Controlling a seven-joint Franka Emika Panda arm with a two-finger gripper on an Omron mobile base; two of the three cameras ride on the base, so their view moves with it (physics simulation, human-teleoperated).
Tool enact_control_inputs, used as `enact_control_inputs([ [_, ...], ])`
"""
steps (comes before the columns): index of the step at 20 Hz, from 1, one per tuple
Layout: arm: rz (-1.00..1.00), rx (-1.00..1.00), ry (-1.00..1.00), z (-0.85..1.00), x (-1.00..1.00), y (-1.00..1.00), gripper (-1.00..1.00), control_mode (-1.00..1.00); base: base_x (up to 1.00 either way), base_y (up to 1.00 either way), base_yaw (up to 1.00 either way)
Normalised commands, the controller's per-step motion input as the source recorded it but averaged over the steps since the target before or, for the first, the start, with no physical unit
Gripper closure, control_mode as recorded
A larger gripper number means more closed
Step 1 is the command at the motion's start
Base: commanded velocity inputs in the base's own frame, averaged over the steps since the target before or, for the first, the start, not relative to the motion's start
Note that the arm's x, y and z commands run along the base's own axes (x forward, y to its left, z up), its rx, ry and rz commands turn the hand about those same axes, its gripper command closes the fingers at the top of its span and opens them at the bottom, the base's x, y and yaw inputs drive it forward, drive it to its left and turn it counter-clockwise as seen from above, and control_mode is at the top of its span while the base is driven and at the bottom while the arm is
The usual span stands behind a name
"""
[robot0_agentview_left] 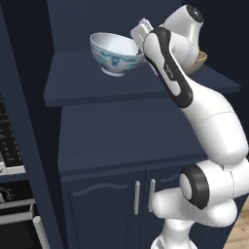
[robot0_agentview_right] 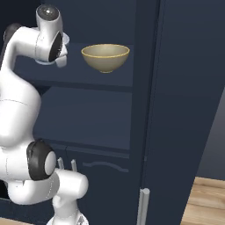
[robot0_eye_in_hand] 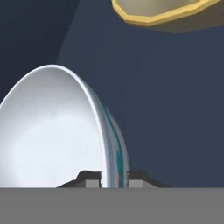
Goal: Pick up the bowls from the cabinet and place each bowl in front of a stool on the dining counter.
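Observation:
The white bowl (robot0_agentview_left: 113, 53) with the blue-teal pattern stands at the left of the navy cabinet's shelf (robot0_agentview_left: 97, 90). My gripper (robot0_agentview_left: 138, 46) reaches in from the right and is shut on its right rim. In the hand view the rim of this white bowl (robot0_eye_in_hand: 52, 140) runs between the two fingertips of the gripper (robot0_eye_in_hand: 114, 179), one inside the bowl and one outside. The tan-yellow bowl (robot0_agentview_right: 105, 57) sits upright further right on the same shelf (robot0_agentview_right: 88, 77), apart from the gripper. Its edge also shows as the tan bowl (robot0_eye_in_hand: 162, 13). The dining counter is out of view.
Below the shelf are arched double doors (robot0_agentview_left: 102, 209) with silver bar handles (robot0_agentview_left: 137, 197). A tall navy panel (robot0_agentview_right: 184, 110) with a handle (robot0_agentview_right: 143, 206) stands on the right. An oven front (robot0_agentview_left: 12, 204) is at the left. Wooden floor (robot0_agentview_right: 206, 202) shows low right.

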Motion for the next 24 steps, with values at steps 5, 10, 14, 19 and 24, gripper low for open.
enact_control_inputs([
  [5, 0.0, 0.0, -0.01, -0.03, -1.0, 0.0, 1.0, -1.0, 0.0, 0.0, 0.0],
  [10, 0.0, 0.0, -0.02, -0.43, -1.0, 0.0, 1.0, -1.0, 0.0, 0.0, 0.0],
  [14, 0.0, -0.03, -0.03, -0.62, -1.0, 0.0, 1.0, -1.0, 0.0, 0.0, 0.0],
  [19, 0.0, -0.08, -0.09, -0.5, -1.0, 0.0, 1.0, -1.0, 0.0, 0.0, 0.0],
  [24, 0.0, -0.02, -0.15, -0.01, -1.0, 0.0, 1.0, -1.0, 0.0, 0.0, 0.0],
])
